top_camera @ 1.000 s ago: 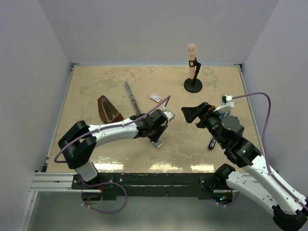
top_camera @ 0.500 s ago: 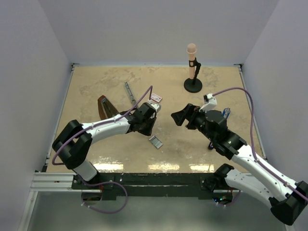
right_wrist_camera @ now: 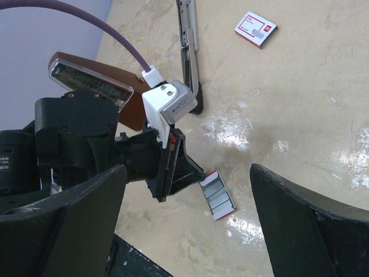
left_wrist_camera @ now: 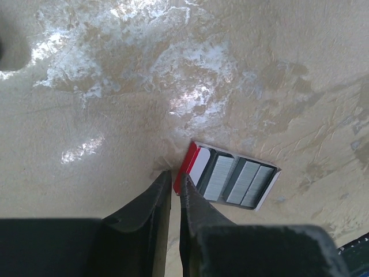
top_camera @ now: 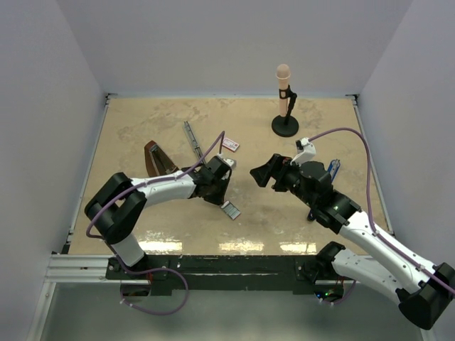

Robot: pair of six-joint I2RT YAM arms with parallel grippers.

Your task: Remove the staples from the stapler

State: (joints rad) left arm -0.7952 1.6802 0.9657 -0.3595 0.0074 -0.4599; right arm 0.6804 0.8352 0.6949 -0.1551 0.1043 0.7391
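Top external: left fingers (left_wrist_camera: 147, 210) backed off staples (top_camera: 229, 208).

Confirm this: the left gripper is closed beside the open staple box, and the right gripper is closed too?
Not quite. The right gripper is open, its fingers spread wide in the right wrist view. The left gripper is indeed closed beside the open staple box.
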